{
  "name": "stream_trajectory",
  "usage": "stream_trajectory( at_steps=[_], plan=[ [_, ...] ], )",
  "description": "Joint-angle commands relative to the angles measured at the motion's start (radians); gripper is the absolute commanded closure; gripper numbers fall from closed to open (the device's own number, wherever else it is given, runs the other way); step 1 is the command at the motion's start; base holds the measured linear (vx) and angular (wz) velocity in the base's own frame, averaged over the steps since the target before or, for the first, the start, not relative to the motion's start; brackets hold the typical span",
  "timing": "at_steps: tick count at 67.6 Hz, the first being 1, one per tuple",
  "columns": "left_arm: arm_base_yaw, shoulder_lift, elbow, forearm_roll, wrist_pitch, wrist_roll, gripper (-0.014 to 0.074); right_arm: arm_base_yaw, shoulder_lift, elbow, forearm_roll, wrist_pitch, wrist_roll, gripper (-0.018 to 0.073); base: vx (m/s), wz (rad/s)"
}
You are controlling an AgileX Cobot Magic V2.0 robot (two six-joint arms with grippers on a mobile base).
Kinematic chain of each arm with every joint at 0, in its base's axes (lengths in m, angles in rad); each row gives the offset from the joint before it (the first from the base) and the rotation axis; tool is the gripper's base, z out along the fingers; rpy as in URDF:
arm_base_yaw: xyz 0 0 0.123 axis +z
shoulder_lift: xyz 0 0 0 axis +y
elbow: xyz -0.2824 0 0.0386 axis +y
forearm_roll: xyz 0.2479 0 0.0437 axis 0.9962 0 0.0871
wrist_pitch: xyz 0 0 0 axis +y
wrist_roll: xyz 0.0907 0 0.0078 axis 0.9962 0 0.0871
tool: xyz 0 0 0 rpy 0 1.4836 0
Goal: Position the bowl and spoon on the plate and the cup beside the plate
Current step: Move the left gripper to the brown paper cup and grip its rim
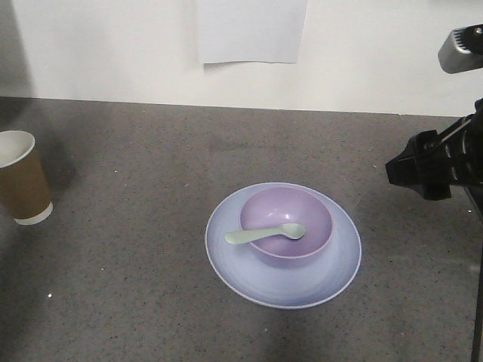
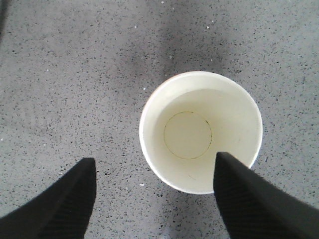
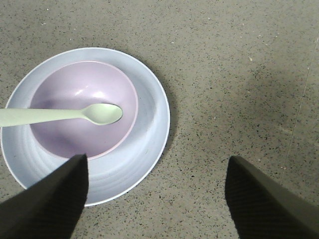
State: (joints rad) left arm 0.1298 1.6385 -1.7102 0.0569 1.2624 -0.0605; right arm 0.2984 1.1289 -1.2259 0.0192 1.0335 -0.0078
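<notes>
The lavender bowl sits on the pale blue plate in the middle of the table. The mint-green spoon rests in the bowl, its handle over the left rim. The brown paper cup stands upright at the far left, well apart from the plate. In the left wrist view my left gripper is open above the cup, its right finger over the cup's rim. My right gripper is open over bare table just right of the plate, bowl and spoon.
The grey speckled tabletop runs back to a white wall with a sheet of paper on it. My right arm hangs at the right edge, with a grey device above it.
</notes>
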Motion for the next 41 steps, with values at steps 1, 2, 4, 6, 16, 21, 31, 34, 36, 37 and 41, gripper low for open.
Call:
stream_trajectory(
  at_steps=[1,2,4,6,16,21,31,34,36,37,41],
  plan=[
    [0.000,-0.013,-0.023,-0.001,-0.046,-0.008,0.0108,-0.004,-0.018,-0.027,-0.005,-0.048,-0.003,0.0003,0.00,0.00],
    [0.000,-0.009,-0.023,-0.001,-0.046,-0.008,0.0108,-0.004,-0.018,-0.027,-0.005,-0.048,-0.003,0.0003,0.00,0.00],
    [0.000,-0.003,-0.023,-0.001,-0.046,-0.008,0.0108,-0.004,-0.018,-0.027,-0.005,-0.048,-0.003,0.0003,0.00,0.00],
    [0.000,0.005,-0.023,-0.001,-0.046,-0.008,0.0108,-0.004,-0.018,-0.027,-0.005,-0.048,-0.003,0.0003,0.00,0.00],
    [0.000,0.039,-0.023,0.008,-0.053,-0.009,0.0108,-0.004,-0.018,-0.027,-0.004,-0.047,-0.003,0.0003,0.00,0.00],
    [0.000,0.053,-0.023,0.010,-0.055,-0.009,0.0108,-0.004,-0.018,-0.027,-0.004,-0.047,-0.003,0.0003,0.00,0.00],
    [0.000,0.082,-0.023,0.016,-0.057,-0.010,0.0108,-0.004,-0.018,-0.027,-0.004,-0.047,-0.003,0.0003,0.00,0.00],
    [0.000,0.089,-0.023,0.017,-0.058,-0.010,0.0108,-0.004,-0.018,-0.027,-0.004,-0.047,-0.003,0.0003,0.00,0.00],
    [0.000,0.092,-0.023,0.017,-0.058,-0.010,0.0108,-0.004,-0.018,-0.027,-0.004,-0.047,-0.003,0.0003,0.00,0.00],
    [0.000,0.094,-0.023,0.018,-0.058,-0.010,0.0108,-0.004,-0.018,-0.027,-0.004,-0.047,-0.003,0.0003,0.00,0.00],
    [0.000,0.102,-0.023,0.018,-0.058,-0.010,0.0108,-0.004,-0.018,-0.027,-0.004,-0.047,-0.003,0.0003,0.00,0.00]
  ],
)
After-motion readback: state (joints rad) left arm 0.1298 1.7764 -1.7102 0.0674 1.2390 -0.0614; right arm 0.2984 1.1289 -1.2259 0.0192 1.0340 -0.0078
